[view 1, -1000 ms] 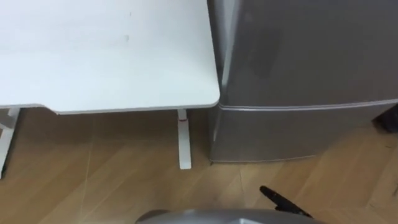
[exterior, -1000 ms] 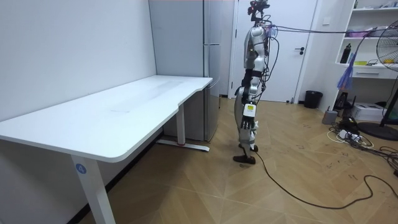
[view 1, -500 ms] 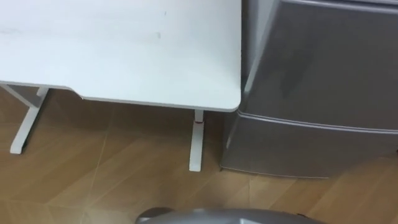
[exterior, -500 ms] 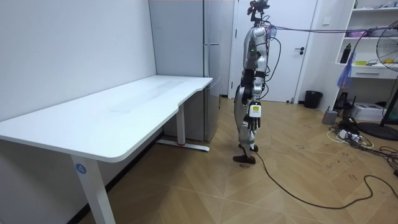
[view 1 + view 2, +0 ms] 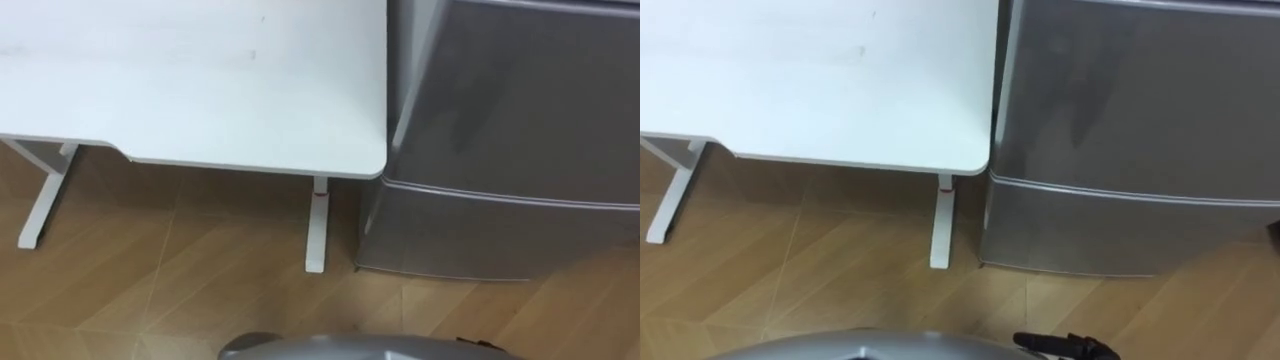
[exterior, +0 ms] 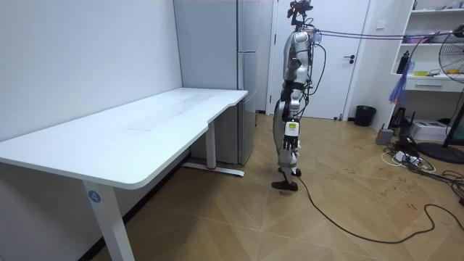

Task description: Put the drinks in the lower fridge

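No drinks can be seen. The silver fridge (image 5: 510,110) stands at the right, both doors shut; its lower door (image 5: 480,235) sits below a seam. I stand on the wood floor a step back from it, facing the fridge and the table's end. My left hand (image 6: 291,145) hangs by my hip on the side towards the room camera. A dark bit of my right hand (image 5: 1065,346) pokes in at the bottom edge of the right eye view.
A white desk (image 5: 200,90) on white legs (image 5: 316,230) butts against the fridge's left side. In the room view a door, a shelf unit (image 6: 428,65), a fan and a small black bin (image 6: 365,115) stand behind me.
The eye view has shifted since a second ago, so fridge and desk sit further right: the camera moved. The dark hand part mostly dropped out of the left eye view. My left hand swung slightly.
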{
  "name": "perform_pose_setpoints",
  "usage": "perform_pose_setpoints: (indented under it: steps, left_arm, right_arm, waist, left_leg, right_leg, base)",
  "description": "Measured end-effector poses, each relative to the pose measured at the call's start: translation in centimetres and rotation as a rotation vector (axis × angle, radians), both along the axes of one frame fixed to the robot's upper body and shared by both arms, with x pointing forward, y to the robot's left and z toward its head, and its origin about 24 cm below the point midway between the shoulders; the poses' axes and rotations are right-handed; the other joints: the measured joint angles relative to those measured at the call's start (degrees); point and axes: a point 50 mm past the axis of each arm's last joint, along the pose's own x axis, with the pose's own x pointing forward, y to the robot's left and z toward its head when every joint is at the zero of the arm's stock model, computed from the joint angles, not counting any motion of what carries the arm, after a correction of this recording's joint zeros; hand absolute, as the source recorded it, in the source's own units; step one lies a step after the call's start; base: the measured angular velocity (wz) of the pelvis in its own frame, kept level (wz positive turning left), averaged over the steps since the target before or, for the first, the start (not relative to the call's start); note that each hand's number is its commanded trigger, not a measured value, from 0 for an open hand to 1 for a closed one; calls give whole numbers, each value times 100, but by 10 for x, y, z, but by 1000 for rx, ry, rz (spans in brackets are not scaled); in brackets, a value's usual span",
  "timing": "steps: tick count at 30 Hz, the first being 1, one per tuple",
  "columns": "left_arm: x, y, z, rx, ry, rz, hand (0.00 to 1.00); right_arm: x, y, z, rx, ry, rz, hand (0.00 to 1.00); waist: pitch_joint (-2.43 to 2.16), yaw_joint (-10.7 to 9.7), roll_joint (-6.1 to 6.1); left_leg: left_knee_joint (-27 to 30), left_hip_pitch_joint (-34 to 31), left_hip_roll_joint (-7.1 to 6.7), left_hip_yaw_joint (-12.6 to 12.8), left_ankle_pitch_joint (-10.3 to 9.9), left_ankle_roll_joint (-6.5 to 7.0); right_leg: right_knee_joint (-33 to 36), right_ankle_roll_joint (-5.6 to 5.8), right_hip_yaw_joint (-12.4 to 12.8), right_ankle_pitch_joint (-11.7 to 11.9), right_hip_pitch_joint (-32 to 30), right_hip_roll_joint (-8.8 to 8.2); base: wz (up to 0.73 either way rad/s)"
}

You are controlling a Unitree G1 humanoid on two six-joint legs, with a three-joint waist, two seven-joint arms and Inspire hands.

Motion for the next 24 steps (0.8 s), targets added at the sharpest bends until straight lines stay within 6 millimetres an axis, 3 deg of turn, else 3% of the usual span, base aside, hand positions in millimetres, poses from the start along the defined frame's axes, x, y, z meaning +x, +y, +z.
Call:
perform_pose_setpoints:
  steps: [4,11,24]
  left_arm:
    - [11,1,0,8,-18,-39,0]
    - [5,2,0,10,-3,-37,0]
    - [3,1,0,-7,33,-41,0]
  right_arm:
    - [0,0,0,0,-3,-17,0]
    - [-10,-2,0,-6,3,-115,0]
    - [-19,-6,0,-39,36,-169,0]
  waist:
    - [0,-74,-1]
    - [-8,-125,0]
    - [-33,-138,19]
  left_leg:
    - [-38,49,5,74,-1,3]
    - [-96,176,16,206,-8,19]
    - [-117,185,18,215,-10,20]
  right_leg:
    - [7,-4,120,-3,4,3]
    - [23,-2,306,-1,1,6]
    - [29,-2,325,0,-2,6]
  base:
    - [-11]
    - [-13]
    - [0]
